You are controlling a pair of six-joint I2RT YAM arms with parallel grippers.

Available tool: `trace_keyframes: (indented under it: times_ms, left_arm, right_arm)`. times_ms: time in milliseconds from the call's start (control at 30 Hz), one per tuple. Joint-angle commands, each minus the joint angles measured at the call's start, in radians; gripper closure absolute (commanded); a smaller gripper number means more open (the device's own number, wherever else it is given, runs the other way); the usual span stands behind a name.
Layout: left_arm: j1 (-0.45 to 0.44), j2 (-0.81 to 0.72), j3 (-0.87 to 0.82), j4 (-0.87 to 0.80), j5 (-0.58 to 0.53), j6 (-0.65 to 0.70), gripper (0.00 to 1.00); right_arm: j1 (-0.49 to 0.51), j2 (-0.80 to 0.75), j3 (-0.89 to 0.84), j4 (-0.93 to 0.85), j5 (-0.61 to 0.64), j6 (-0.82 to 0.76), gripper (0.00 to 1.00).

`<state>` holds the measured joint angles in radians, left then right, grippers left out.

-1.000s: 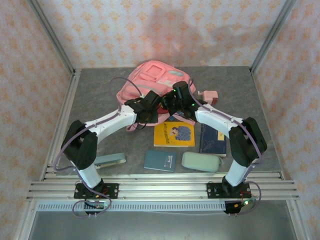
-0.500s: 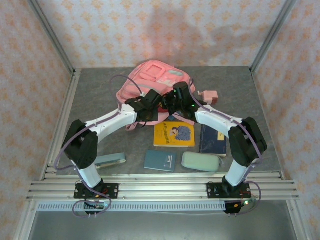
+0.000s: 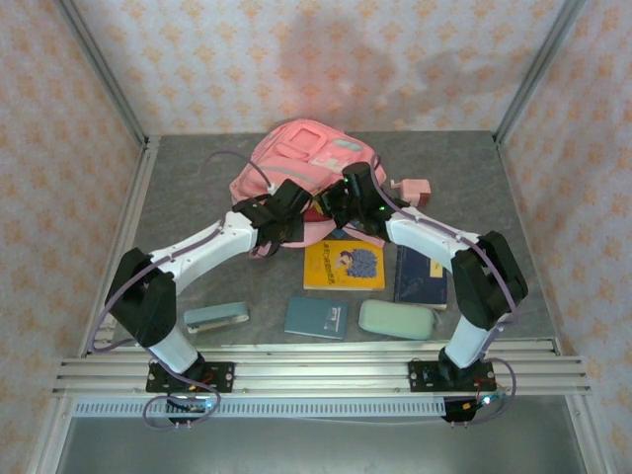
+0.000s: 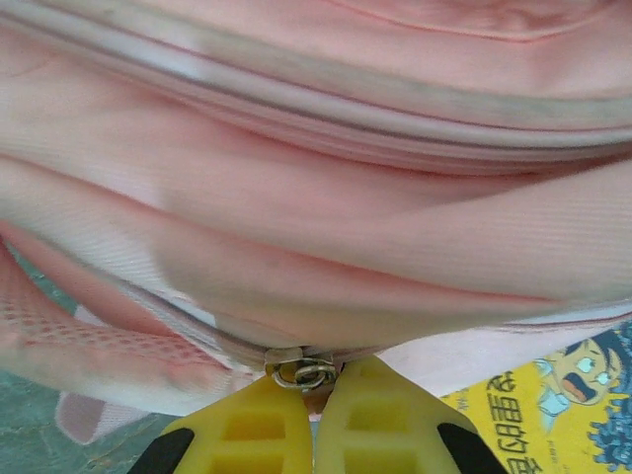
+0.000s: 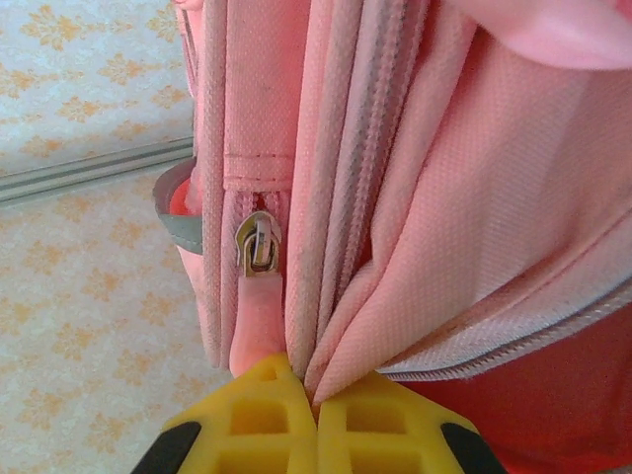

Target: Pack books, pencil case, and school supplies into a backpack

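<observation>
- Backpack (image 3: 301, 158): pink, lying at the rear centre of the grey surface (image 3: 188, 197), in the upper middle of the overhead view. Both arms reach in to its near edge.
- Left gripper (image 4: 316, 383): yellow fingers pressed together at the bottom centre of the left wrist view. A metal zip pull (image 4: 306, 373) is pinched at their tips, on the backpack's zip line.
- Right gripper (image 5: 316, 393): closed, at the bottom centre of the right wrist view, clamping a fold of the backpack's pink fabric. A hanging tab (image 5: 259, 244) of another zip lies just left of that fold, apart from the fingers.
- Yellow book (image 3: 344, 267): flat on the surface just below the backpack, at the centre of the overhead view. Its cartoon cover also shows at the lower right of the left wrist view.
- Navy book (image 3: 420, 276): just right of the yellow book, partly covered by the right arm.
- Teal notebook (image 3: 316, 318) and pencil case (image 3: 395, 319): side by side at the lower centre of the overhead view, the pale green case on the right.
- Stapler (image 3: 217, 316): lower left, left of the notebook and beside the left arm.
- Sharpener (image 3: 413, 190): small and pink, just right of the backpack, right of centre.
</observation>
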<state>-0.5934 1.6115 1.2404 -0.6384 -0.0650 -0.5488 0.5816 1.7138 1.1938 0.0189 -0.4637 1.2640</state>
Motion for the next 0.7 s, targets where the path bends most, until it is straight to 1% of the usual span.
trace_keyframes:
  times_ms: [0,233,433,667]
  left_arm:
    - [0.039,-0.051,-0.040,-0.031,-0.031,0.009,1.00]
    - [0.114,-0.093,-0.094,-0.029,0.001,0.007,1.00]
    - [0.213,-0.129,-0.143,-0.018,0.063,-0.018,1.00]
    - [0.261,-0.129,-0.152,-0.041,0.089,-0.017,1.00]
  right_arm:
    - [-0.022,-0.067,-0.008,0.014,0.034,-0.055,1.00]
    - [-0.044,-0.089,-0.010,-0.011,0.023,-0.088,1.00]
    - [-0.056,-0.089,-0.007,-0.058,0.017,-0.161,1.00]
    - [-0.069,-0.088,-0.010,-0.102,-0.001,-0.253,1.00]
